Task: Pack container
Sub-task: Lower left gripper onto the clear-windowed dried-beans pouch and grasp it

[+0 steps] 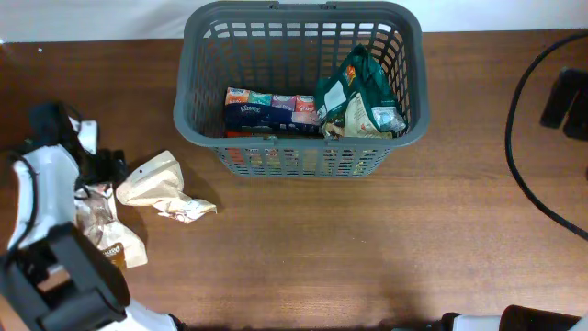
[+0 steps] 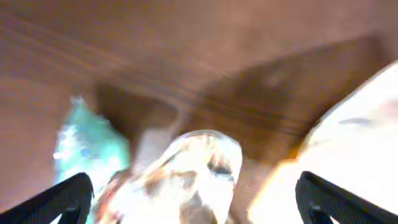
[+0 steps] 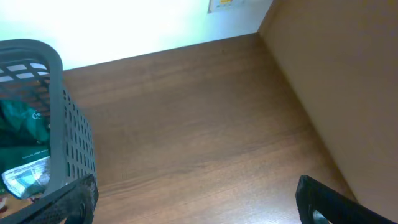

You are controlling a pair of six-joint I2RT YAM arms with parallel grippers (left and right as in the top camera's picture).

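Hovering left gripper [image 2: 196, 198], splayed above packets [image 2: 205, 158]

The white and black left arm [image 1: 44, 211] runs along the left edge of the overhead view, bent at its far end. The left gripper [image 2: 198, 202] has its black fingers [image 2: 65, 198] spread wide, though its wrist view is blurred. The right gripper [image 3: 198, 205] is spread equally wide. Black and white parts of the right arm [image 1: 473, 323] show.

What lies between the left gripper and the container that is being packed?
A crumpled tan snack packet lies between the left gripper and the container, close to the container's left wall. The overhead view shows this.
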